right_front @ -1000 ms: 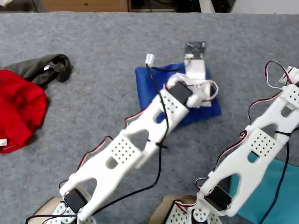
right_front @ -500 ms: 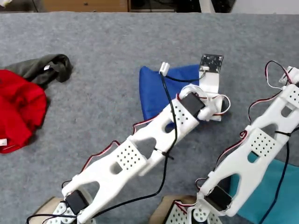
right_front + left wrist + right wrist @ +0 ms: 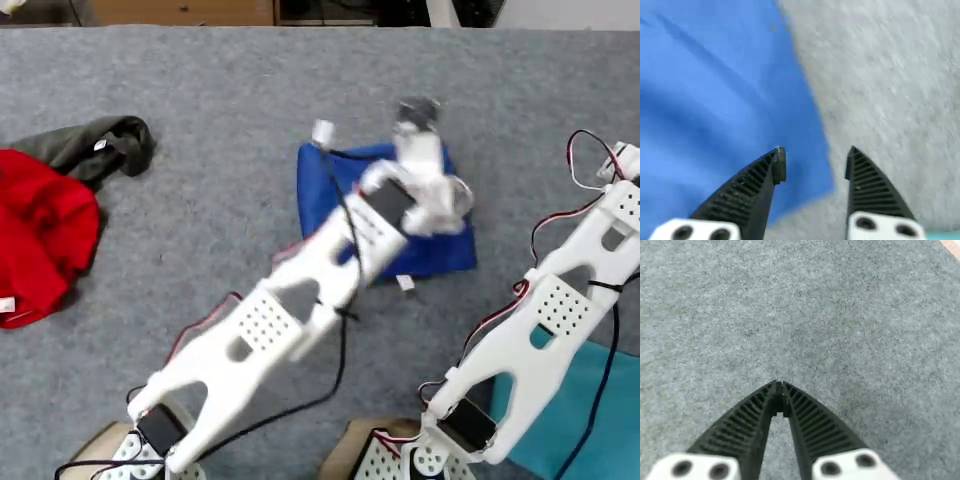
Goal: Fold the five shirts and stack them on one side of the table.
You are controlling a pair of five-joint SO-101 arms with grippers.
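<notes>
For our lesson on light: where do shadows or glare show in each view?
High view: even light on the table, no glare. Left wrist view: soft dark bands cross the blue shirt by the left hand. Right wrist view: flat light around the right hand.

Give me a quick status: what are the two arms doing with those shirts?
Left gripper open, over edge of blue shirt. Right gripper shut, over grey table. Nothing in the way.
</notes>
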